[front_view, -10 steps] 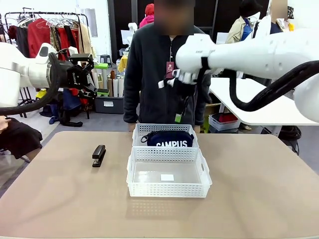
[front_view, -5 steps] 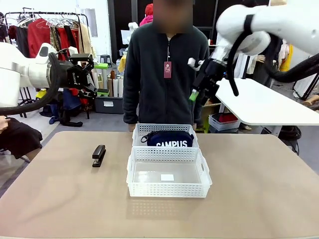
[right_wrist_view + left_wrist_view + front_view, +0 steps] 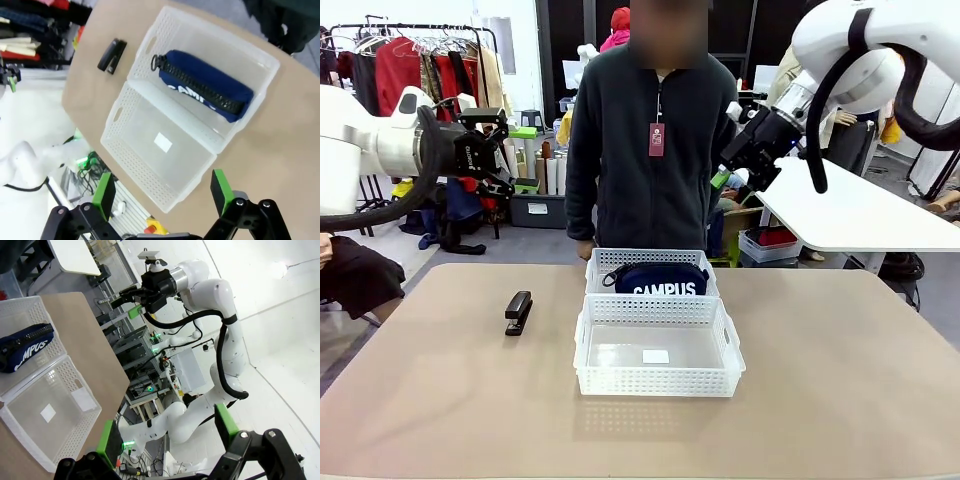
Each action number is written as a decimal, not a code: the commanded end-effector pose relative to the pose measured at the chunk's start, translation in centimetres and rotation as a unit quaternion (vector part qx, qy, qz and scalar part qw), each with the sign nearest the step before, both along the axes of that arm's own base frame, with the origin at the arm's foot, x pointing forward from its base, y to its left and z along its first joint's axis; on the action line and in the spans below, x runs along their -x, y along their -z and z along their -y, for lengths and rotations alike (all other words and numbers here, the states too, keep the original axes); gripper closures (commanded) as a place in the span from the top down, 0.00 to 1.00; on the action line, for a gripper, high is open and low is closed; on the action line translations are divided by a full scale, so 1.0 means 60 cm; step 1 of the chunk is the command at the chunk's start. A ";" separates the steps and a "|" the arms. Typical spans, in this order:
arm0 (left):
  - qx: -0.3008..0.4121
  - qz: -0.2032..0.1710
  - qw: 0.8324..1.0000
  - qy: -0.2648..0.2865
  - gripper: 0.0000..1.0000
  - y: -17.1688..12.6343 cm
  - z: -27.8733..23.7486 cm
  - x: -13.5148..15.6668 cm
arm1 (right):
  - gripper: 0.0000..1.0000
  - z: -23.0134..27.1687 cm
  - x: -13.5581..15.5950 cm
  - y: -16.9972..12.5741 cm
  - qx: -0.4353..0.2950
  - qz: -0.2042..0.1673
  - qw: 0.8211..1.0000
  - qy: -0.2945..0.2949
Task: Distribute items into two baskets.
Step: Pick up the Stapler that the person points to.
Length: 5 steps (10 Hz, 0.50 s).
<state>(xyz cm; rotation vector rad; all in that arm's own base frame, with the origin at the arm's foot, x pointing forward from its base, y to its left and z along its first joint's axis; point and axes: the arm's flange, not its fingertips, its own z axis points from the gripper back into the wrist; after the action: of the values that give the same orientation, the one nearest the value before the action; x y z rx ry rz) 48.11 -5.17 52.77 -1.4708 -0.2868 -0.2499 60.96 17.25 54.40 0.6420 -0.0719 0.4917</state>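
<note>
The navy CAMPUS pouch (image 3: 656, 279) lies in the far basket (image 3: 604, 260); I also see the pouch (image 3: 206, 92) from the right wrist and the pouch (image 3: 25, 347) from the left wrist. The near basket (image 3: 658, 385) holds just a white label. The black stapler (image 3: 518, 312) lies on the table left of the baskets, and the stapler (image 3: 112, 56) appears beside the baskets. My left gripper (image 3: 498, 155) hangs high at the left, open. My right gripper (image 3: 732, 172) is raised at the upper right, open, with nothing between its fingers (image 3: 104, 194).
A person in a dark fleece (image 3: 650, 150) stands at the far edge behind the baskets. The tan table (image 3: 840, 380) has bare room on the right and front. A white side table (image 3: 840, 215) stands at the back right.
My right arm has swung up and to the right, away from above the far basket. The left arm, pouch, stapler and baskets have stayed put.
</note>
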 end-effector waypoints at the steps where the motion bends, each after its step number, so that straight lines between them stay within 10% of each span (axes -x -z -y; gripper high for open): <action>1: 0.001 0.002 1.000 0.000 1.00 -0.004 -0.001 0.001 | 1.00 -0.004 -0.018 -0.007 0.012 -0.002 1.000 -0.020; 5: 0.001 0.002 1.000 0.000 1.00 -0.004 -0.001 0.001 | 1.00 0.046 0.039 0.005 -0.125 -0.062 0.988 0.061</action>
<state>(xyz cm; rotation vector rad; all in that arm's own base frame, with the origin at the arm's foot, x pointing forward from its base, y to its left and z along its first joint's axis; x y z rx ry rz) 48.11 -5.17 52.77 -1.4708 -0.2867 -0.2497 61.08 16.23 54.12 0.7843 -0.0398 0.4226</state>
